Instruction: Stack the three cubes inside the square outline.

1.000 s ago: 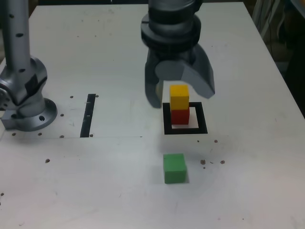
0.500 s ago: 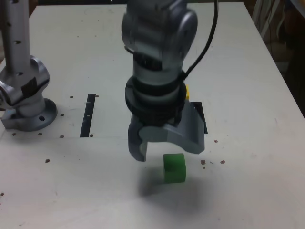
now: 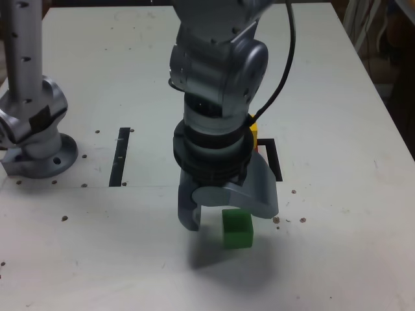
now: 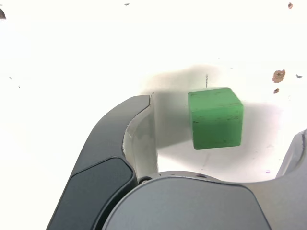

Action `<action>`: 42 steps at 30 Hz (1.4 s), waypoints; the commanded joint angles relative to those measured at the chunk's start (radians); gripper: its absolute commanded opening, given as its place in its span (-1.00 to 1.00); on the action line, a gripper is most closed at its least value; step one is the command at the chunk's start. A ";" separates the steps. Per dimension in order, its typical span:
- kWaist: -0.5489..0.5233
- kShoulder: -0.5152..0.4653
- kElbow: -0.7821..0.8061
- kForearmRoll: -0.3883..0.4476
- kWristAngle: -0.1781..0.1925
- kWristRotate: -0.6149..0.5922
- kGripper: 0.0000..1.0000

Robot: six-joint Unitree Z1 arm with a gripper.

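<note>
The green cube (image 3: 237, 230) rests on the white table, near its front in the exterior view. My gripper (image 3: 227, 216) is open and hangs low over it, one finger on each side, neither touching. The wrist view shows the green cube (image 4: 215, 117) sitting between the spread fingers (image 4: 130, 139) of the gripper (image 4: 223, 122). Behind the arm only a sliver of the yellow cube (image 3: 255, 128) shows. The red cube is hidden by the arm. One corner of the square outline (image 3: 275, 158) shows at the exterior view's right of the arm.
A narrow black strip (image 3: 119, 156) lies on the table at the exterior view's left. The arm's grey base (image 3: 34, 133) stands beyond it at the table's left edge. Small dark specks (image 3: 288, 220) dot the surface near the green cube.
The arm has left the yellow-on-red stack in the square and come forward. It has lowered its open fingers to above the green cube, a little lower now than half a second ago.
</note>
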 commanded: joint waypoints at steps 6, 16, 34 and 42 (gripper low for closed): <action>-0.001 0.051 -0.012 -0.017 -0.025 -0.007 0.88; 0.006 0.091 -0.009 -0.041 -0.019 -0.002 0.71; 0.019 0.110 -0.062 -0.012 0.003 0.025 -0.13; 0.019 0.108 -0.050 -0.033 -0.015 0.020 -0.48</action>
